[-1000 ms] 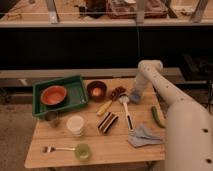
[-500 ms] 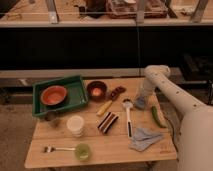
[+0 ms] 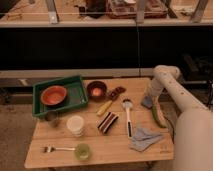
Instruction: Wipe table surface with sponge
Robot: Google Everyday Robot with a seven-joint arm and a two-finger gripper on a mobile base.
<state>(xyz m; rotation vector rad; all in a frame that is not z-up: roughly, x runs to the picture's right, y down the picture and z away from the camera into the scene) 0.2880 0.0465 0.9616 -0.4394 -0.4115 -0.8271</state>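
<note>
Sponge (image 3: 146,104), a small blue-grey pad, lies on the right side of the wooden desk (image 3: 60,137), near the far right corner. In the camera view the robot's pale arm (image 3: 172,90) bends down from the right, and the tool (image 3: 149,98) sits right over the sponge, at or very near its top. The tool has hold of the sponge, though I cannot tell how far it is open. Just beside the sponge, toward the front, lies a long green object (image 3: 159,117), and nearer the front edge a crumpled grey cloth (image 3: 142,139). To the left of the sponge a white brush (image 3: 128,116) lies lengthwise, then a dark striped item (image 3: 107,121) and a yellow-handled utensil (image 3: 105,107). A dark bowl (image 3: 96,90) stands at the middle of the far edge. A green tray (image 3: 75,95) on the left holds an orange bowl (image 3: 53,95). In front of the tray are a white cup (image 3: 76,125), a green cup (image 3: 82,151) and a fork (image 3: 55,148).
</note>
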